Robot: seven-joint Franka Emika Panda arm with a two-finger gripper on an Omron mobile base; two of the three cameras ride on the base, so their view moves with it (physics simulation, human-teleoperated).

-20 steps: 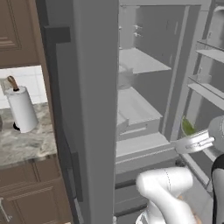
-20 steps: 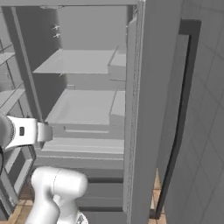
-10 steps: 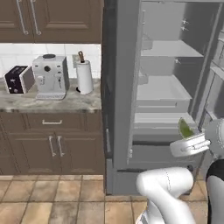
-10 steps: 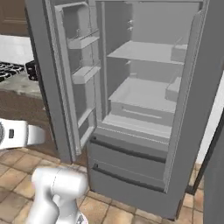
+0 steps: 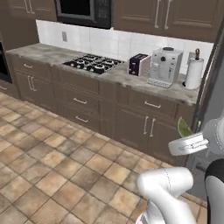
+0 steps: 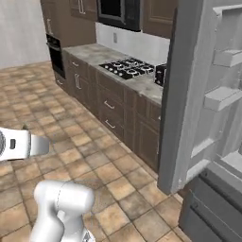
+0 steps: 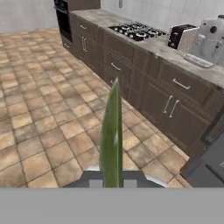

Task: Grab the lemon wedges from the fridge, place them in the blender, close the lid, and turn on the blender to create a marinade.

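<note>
My gripper (image 5: 185,136) is shut on one lemon wedge (image 5: 183,127), a small yellow-green piece standing up from the fingers at the right of the left base view. Seen along the hand, the wedge (image 7: 112,139) is a thin green upright sliver rising from the gripper (image 7: 112,183) against the tiled floor. The grey fridge (image 6: 185,94) stands to my right with its door swung open, door shelves (image 6: 226,56) showing and the lower drawer (image 6: 212,208) below. Its edge (image 5: 217,83) also lines the right side of the left base view. The blender and the lid are out of view.
A brown counter run (image 5: 109,76) lies ahead with a gas hob (image 5: 92,63), black toaster (image 5: 138,64), grey coffee machine (image 5: 165,66) and paper towel roll (image 5: 194,72). A microwave (image 5: 83,11) hangs above, a wall oven (image 6: 54,52) stands at the far end. Tiled floor (image 5: 57,166) spreads out in front.
The whole picture has swung from the fridge's inside to the counter and floor: the base has turned away from the fridge. The wedge stays in the shut gripper.
</note>
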